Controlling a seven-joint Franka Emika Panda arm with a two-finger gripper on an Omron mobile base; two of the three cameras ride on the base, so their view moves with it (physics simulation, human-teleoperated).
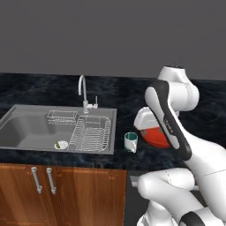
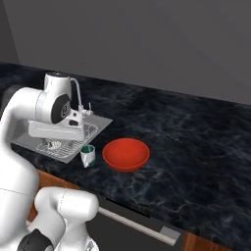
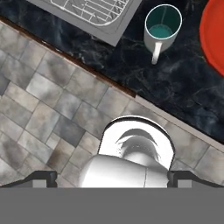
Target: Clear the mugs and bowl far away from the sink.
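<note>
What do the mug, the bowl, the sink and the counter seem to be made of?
Mug: looks like glazed ceramic, white outside, teal-green inside, smooth handle.
Bowl: glossy red, plain; ceramic or plastic, the render leaves it open.
Sink: brushed stainless steel by its flat grey sheen; its dish rack is thin bright wire.
Counter: polished dark stone, marble-like with pale veins.

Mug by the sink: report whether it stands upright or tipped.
Upright. The mug shows its round open mouth from above in the hand view and stands on its base on the counter.
</note>
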